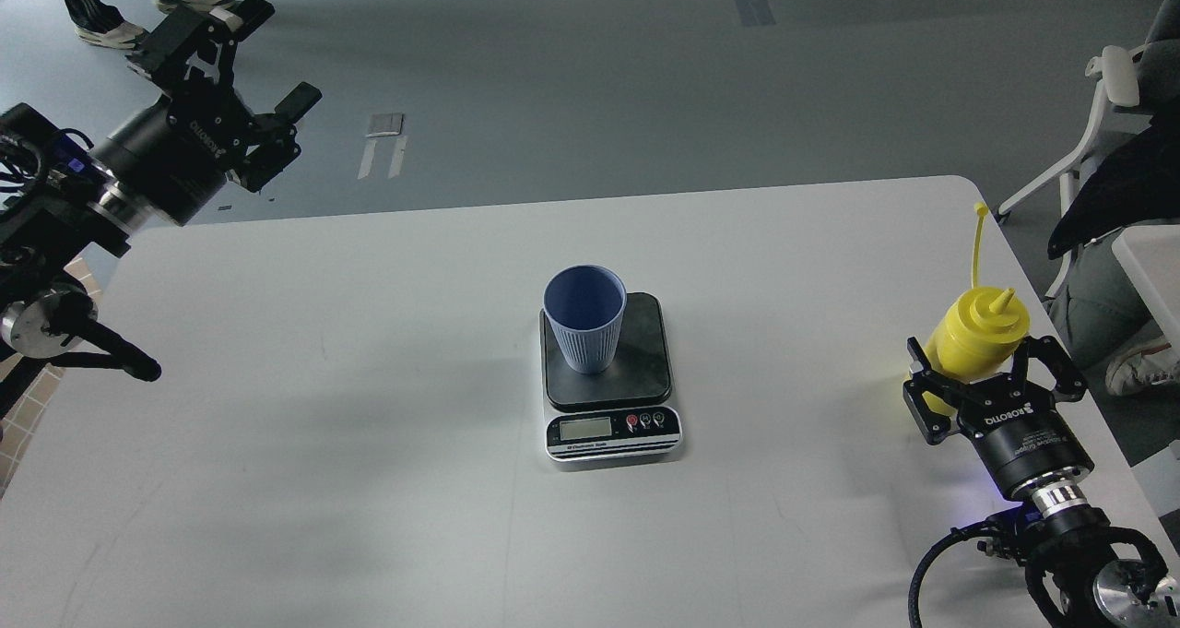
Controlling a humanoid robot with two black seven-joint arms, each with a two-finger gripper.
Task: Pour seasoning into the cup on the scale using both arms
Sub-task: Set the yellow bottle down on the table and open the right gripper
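Seasoning bottle (975, 340) at right edge of frame, lower right quadrant, upright on the table (323, 407), long axis roughly vertical, nozzle tipped slightly up-right, tethered cap strap rising above it. Right gripper (985, 367) directly below-frame of the bottle, fingers spread either side of the body; contact looks close, but firm clamp versus just bracketing cannot be told from this view.

Cup (584, 318) centre frame, upright, open mouth up, standing on the scale (608, 374) platform, slightly left of its middle. Looks empty as far as visible. Scale display faces the bottom of the frame.

Key relation: cup lies well to the left of the bottle, slightly higher in frame. Bottle must travel left across bare table, then tilt nozzle-left over the cup mouth.

Left gripper (247, 67) upper left of frame, beyond the table's far edge, fingers wide, holding nothing, well apart from the cup. Right arm far nearer the bottle; the left arm is the likelier one to steady the cup.

Risk: off-centre cup could tip if nudged.
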